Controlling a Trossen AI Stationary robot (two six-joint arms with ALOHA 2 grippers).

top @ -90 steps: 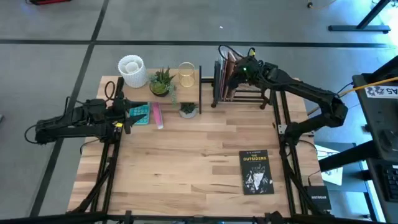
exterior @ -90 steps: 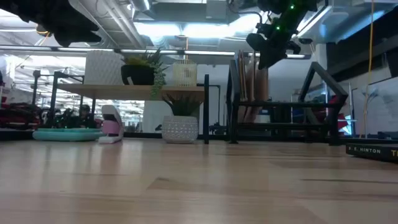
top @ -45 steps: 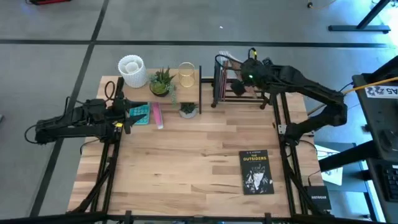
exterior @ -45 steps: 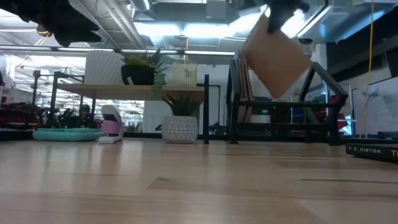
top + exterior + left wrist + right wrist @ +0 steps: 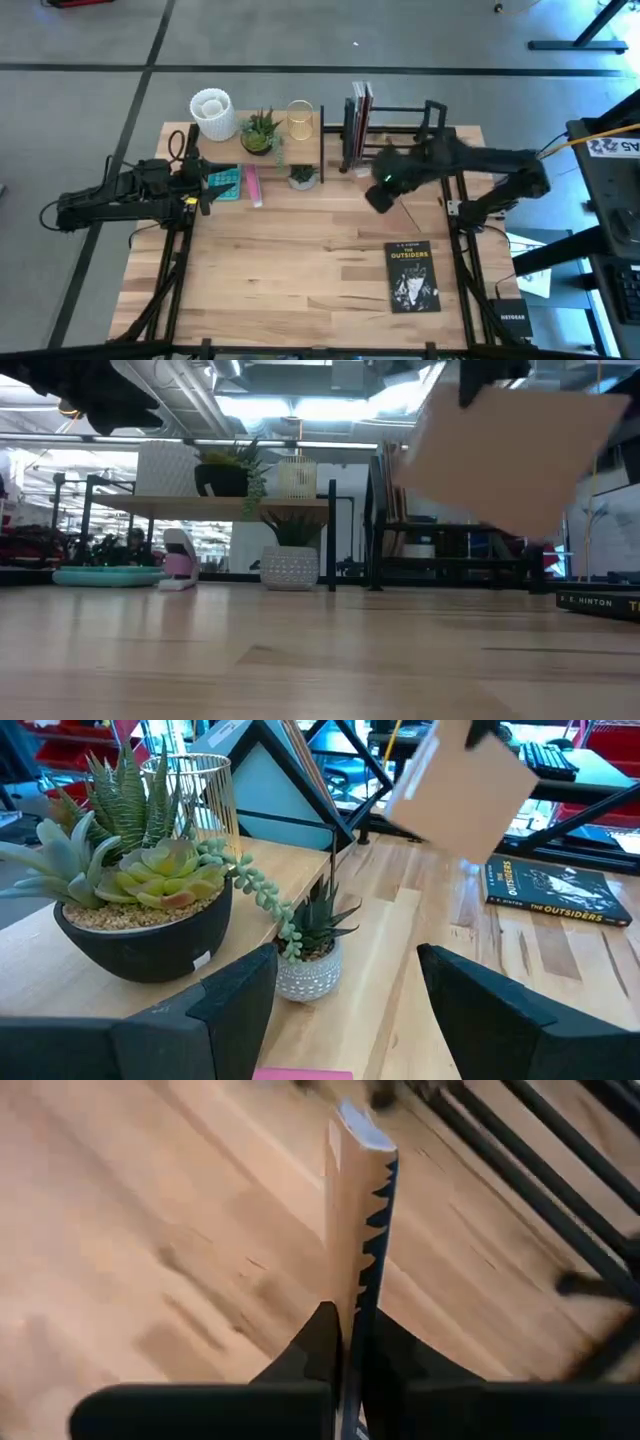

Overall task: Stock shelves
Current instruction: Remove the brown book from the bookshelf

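Observation:
A tan book [image 5: 510,455] hangs in the air in front of the black bar rack [image 5: 405,135], with my right gripper [image 5: 385,185] shut on it. The right wrist view shows the book edge-on [image 5: 356,1200]. Other books [image 5: 357,108] stand upright at the rack's left end. The light-wood shelf [image 5: 220,508] on black legs carries a white vase [image 5: 211,112], a succulent bowl [image 5: 260,130] and a glass [image 5: 300,118]. My left gripper [image 5: 345,1010] waits open at the table's left, by that shelf. My right gripper pinches the tan book between its two fingers [image 5: 322,1342], one on each cover, at the book's upper edge [image 5: 480,390]. The fingers come from above. The book hangs below them, tilted and clear of the table and the rack.
A black book, "The Outsiders" [image 5: 413,277], lies flat at the table's near right. A small potted plant [image 5: 302,177], a pink item [image 5: 252,185] and a teal item [image 5: 225,182] sit by the wood shelf. Bare tabletop [image 5: 290,260] spreads across the near middle.
My right gripper has drawn the tan book out of the black rack, lifting it and carrying it toward the table's near edge. The book stood upright among the others and now hangs tilted, clear of the rack.

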